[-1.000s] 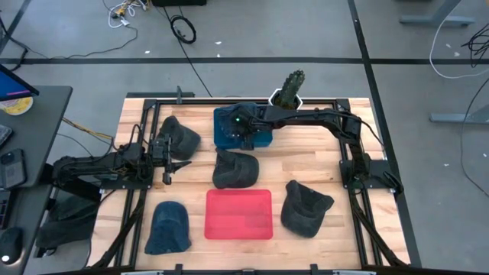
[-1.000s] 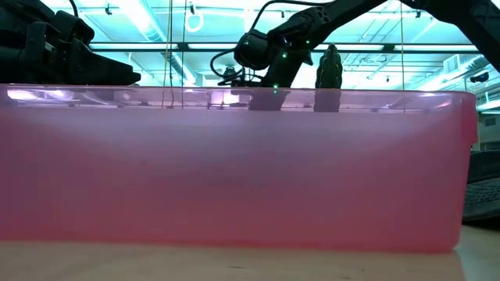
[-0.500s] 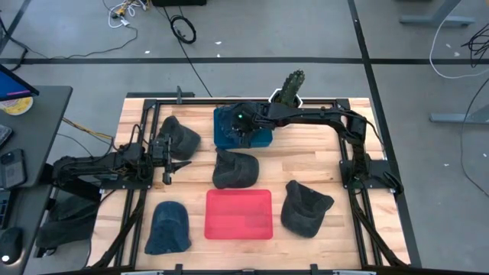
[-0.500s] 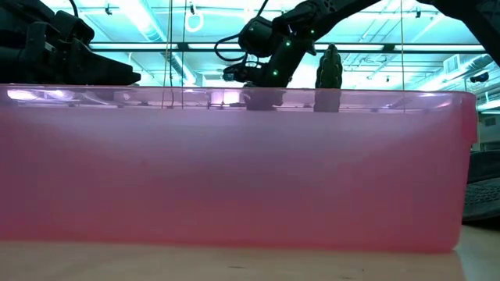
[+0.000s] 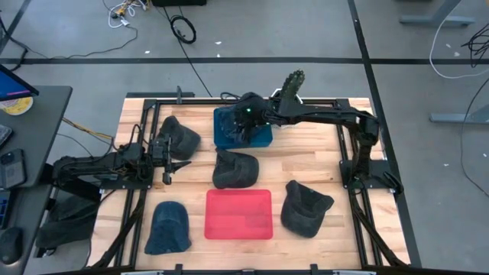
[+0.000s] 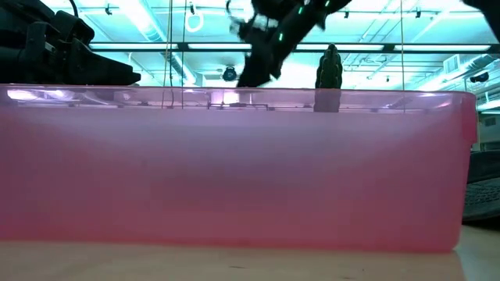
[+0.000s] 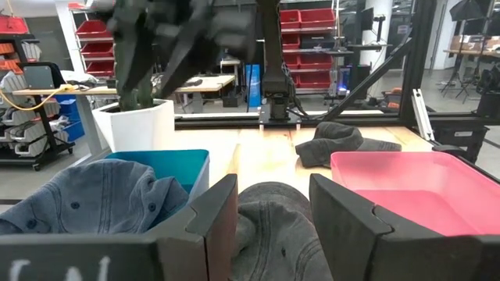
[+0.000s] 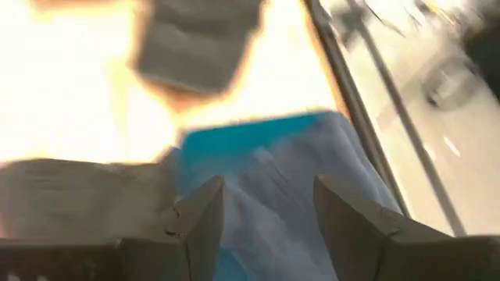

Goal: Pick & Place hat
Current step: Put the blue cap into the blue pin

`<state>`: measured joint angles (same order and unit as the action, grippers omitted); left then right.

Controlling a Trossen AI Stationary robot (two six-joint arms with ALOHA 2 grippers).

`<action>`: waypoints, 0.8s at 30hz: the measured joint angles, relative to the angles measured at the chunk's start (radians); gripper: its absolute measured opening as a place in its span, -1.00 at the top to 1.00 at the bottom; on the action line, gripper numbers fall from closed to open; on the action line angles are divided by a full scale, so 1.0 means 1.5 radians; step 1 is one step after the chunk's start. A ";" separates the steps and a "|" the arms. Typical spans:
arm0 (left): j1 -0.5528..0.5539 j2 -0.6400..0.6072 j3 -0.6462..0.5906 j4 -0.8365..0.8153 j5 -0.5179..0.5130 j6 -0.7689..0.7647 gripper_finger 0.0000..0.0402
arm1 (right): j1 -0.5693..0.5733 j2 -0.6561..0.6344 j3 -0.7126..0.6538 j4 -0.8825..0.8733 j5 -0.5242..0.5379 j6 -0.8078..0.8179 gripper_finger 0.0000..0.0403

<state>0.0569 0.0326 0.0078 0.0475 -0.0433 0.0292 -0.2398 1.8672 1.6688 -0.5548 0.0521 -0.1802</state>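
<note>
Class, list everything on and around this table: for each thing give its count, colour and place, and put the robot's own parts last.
Blue bin: one, back centre, a blue denim hat inside.
Pink bin: one, front centre.
Dark grey hats: three; back left, centre, front right.
Blue hat: one, front left.
Cactus: one, green, white pot, back edge.
Table: one, light wood.
Left gripper: jaws open, beside the back-left hat.
Right gripper: jaws open, above the blue bin.
</note>
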 joint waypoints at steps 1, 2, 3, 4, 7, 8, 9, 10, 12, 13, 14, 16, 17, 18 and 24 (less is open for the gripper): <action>0.000 0.000 0.000 0.000 0.000 0.000 0.18 | 0.005 -0.014 0.000 0.004 -0.020 -0.005 0.01; 0.000 0.000 0.000 0.000 0.000 0.000 0.18 | 0.010 -0.027 0.000 0.004 -0.038 -0.008 0.01; 0.000 0.000 0.000 0.000 0.000 0.000 0.18 | 0.017 -0.039 0.000 0.006 -0.047 -0.010 0.01; 0.000 0.000 0.000 0.000 0.000 0.000 0.18 | 0.023 -0.052 0.000 0.010 -0.056 -0.011 0.01; 0.000 0.000 0.000 0.000 0.000 0.000 0.18 | 0.044 -0.093 -0.013 0.014 -0.064 -0.013 0.01; 0.000 0.000 0.000 0.000 0.000 0.000 0.18 | 0.050 -0.107 -0.023 0.020 -0.064 -0.013 0.01; 0.000 0.000 0.000 0.000 0.000 0.000 0.18 | 0.056 -0.123 -0.039 0.030 -0.064 -0.015 0.01; 0.000 0.000 0.000 0.000 0.000 0.000 0.18 | 0.060 -0.139 -0.058 0.044 -0.064 -0.017 0.01; 0.000 0.000 0.000 0.000 0.000 0.000 0.18 | 0.066 -0.175 -0.103 0.088 -0.065 -0.026 0.01; 0.000 0.000 0.000 0.000 0.000 0.000 0.18 | 0.067 -0.197 -0.130 0.110 -0.065 -0.029 0.01; 0.000 0.000 0.000 0.000 0.000 0.000 0.18 | 0.067 -0.218 -0.156 0.139 -0.065 -0.030 0.02; 0.000 0.000 0.000 0.000 0.000 0.000 0.18 | 0.061 -0.265 -0.216 0.204 -0.065 -0.026 0.02; 0.000 0.000 0.000 0.000 0.000 0.000 0.18 | 0.058 -0.288 -0.247 0.238 -0.067 -0.022 0.02; 0.000 0.000 0.000 0.000 0.000 0.000 0.18 | 0.056 -0.313 -0.280 0.270 -0.074 -0.017 0.02; 0.000 0.000 0.000 0.000 0.000 0.000 0.18 | 0.051 -0.443 -0.436 0.417 -0.100 0.020 0.02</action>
<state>0.0566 0.0323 0.0075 0.0475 -0.0435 0.0292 -0.1631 1.2026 1.0153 0.0707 -0.0975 -0.1496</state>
